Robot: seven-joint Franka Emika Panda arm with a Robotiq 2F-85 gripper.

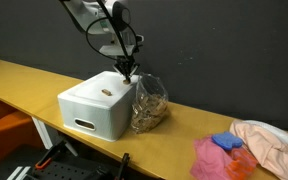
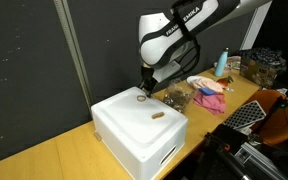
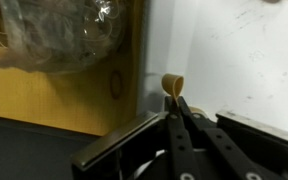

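My gripper (image 3: 174,100) is shut on a small tan rubber band (image 3: 172,84), held at the edge of a white box (image 3: 234,50). In both exterior views the gripper (image 1: 128,70) (image 2: 144,88) hangs just above the top of the white box (image 1: 94,108) (image 2: 134,135), near the edge facing a clear plastic bag (image 1: 149,103) (image 2: 177,95) of tan bands. One band (image 1: 106,92) (image 2: 157,113) lies on the box top, and another ring (image 2: 141,98) lies under the gripper. A loose band (image 3: 116,84) lies on the wooden table next to the bag (image 3: 54,30).
The box and bag stand on a long wooden table (image 1: 24,80). Pink cloth (image 1: 212,157) (image 2: 209,98), a blue item (image 1: 227,142) and a peach cloth (image 1: 269,142) lie further along it. A blue bottle (image 2: 222,62) and a basket (image 2: 264,65) stand beyond.
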